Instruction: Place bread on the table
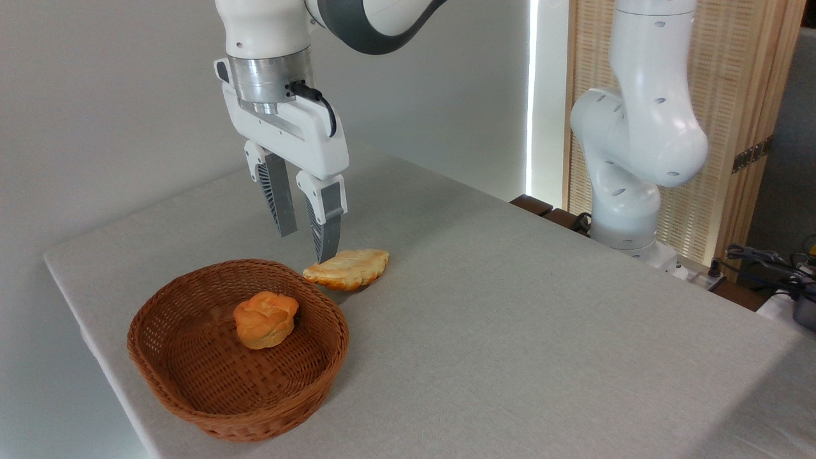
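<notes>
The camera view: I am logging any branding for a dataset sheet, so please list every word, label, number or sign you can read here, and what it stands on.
None: no readable text shows in this view.
The gripper, the bread, the basket, the pastry and the table carry no lettering.

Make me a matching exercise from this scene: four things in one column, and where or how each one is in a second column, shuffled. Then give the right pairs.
Things:
1. bread
2. flat scalloped pastry
3. gripper
4. wicker basket

Places or states:
A. lying on the table just behind the basket
B. open and empty, hanging above the table
C. sitting inside the basket
D. standing near the table's front left corner

Pairs: 1-C, 2-A, 3-B, 4-D
</notes>
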